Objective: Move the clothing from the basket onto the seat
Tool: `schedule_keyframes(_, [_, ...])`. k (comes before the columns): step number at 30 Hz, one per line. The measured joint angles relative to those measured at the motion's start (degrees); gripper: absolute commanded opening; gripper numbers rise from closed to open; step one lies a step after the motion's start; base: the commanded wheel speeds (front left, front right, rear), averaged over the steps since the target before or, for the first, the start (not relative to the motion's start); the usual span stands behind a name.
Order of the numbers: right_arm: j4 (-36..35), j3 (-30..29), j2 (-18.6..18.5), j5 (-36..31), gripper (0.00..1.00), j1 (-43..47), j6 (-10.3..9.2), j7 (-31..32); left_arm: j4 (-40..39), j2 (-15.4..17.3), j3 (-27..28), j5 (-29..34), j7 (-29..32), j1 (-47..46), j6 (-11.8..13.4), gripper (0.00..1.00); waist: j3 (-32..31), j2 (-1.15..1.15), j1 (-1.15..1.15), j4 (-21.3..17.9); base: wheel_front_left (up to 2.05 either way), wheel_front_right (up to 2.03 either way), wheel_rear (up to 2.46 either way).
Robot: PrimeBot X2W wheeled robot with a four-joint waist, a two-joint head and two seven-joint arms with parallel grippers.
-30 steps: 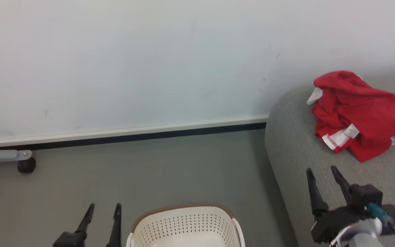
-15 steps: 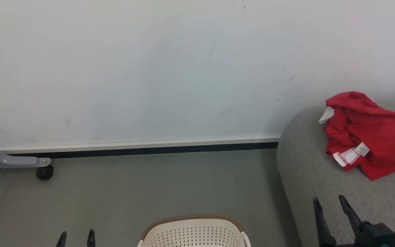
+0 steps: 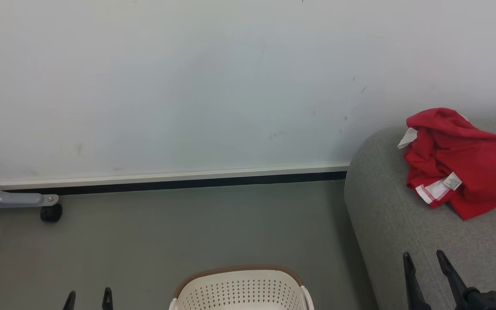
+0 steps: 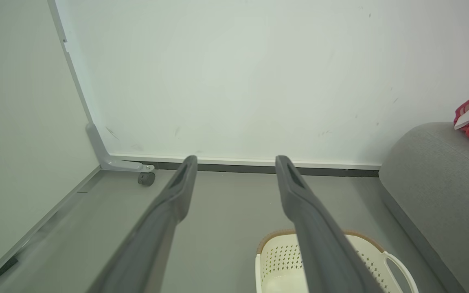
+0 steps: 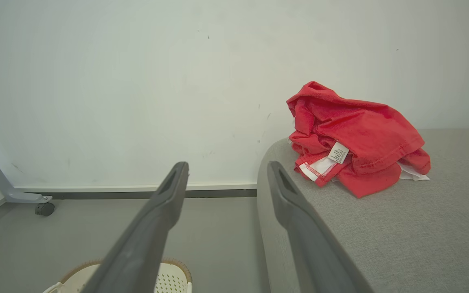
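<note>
Hovering: left claw (image 3: 89,292) and right claw (image 3: 423,255) both spread apart, empty | clothes (image 3: 463,163) ahead of right claw on sofa (image 3: 385,215) | risk: stray sweep may drag heap off rounded edge

Grey seat (image 3: 403,224) carried the crumpled red clothing (image 3: 463,163) near its rounded end, white label (image 3: 451,181) facing up. Grey floor (image 3: 187,232) carried the cream basket (image 3: 241,290) near the seat, and a wheeled frame foot (image 3: 51,212) by the wall (image 3: 187,86).
</note>
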Motion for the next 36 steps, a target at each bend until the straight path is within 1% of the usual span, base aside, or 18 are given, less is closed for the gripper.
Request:
schedule_keyframes(2, [-0.5, -0.3, 0.0, -0.2, 1.0, 0.0, -0.34, 0.0, -0.3, -0.2, 0.1, 0.2, 0.0, 0.0, 0.0, 1.0, 0.1, 0.0, 0.0, 0.0, 0.0, 0.0, 0.0])
schedule_keyframes(11, [-1.6, -1.0, 0.5, -0.4, 1.0, 0.5, -0.38, 0.0, -1.1, -0.7, 0.5, 0.3, 0.0, 0.0, 0.0, 1.0, 0.4, 0.0, 0.0, 0.3, 0.0, 0.0, 0.0])
schedule_keyframes(12, [-1.6, -1.0, 0.7, -0.3, 0.0, 0.7, -0.37, 0.0, -0.9, -0.8, 0.5, 0.4, 0.0, 0.0, 0.0, 0.0, 0.4, 0.0, 0.0, 0.4, 0.0, 0.0, 0.0])
schedule_keyframes(17, [1.5, -0.2, 2.1, -0.3, 0.0, 2.4, -0.37, 0.4, 2.0, -2.3, -0.3, 0.4, 0.1, 1.0, 0.0, 0.0, 0.4, 0.0, 0.0, 0.4, 0.0, 0.0, 0.0])
schedule_keyframes(22, [2.0, -1.0, 2.5, 1.0, 0.0, 2.6, 0.09, 0.9, 2.5, -2.7, 0.1, -0.6, 0.8, 1.0, -0.6, 0.0, 0.5, 0.0, 0.0, 0.3, 0.0, 0.0, 0.0])
schedule_keyframes(26, [2.2, -1.8, 2.8, 3.5, 0.0, 2.3, 0.46, 1.8, 2.8, -3.0, 0.6, -3.4, 1.7, 0.9, -0.7, 0.0, 0.8, 0.0, 0.0, 0.3, 0.0, 0.0, 0.0])
schedule_keyframes(27, [2.4, -2.0, 2.9, 4.0, 0.0, 2.2, 0.65, 1.9, 2.9, -3.0, 0.7, -3.9, 1.9, 0.7, -1.1, 0.0, 0.9, 0.0, 0.0, 0.3, 0.0, 0.0, 0.0])
schedule_keyframes(36, [3.3, -4.0, 3.7, 11.4, 0.0, 1.1, 1.79, 4.0, 3.6, -3.8, 2.0, -10.8, 3.9, -0.7, -2.2, 0.0, 1.3, 0.0, 0.0, 0.2, 0.0, 0.0, 0.0])
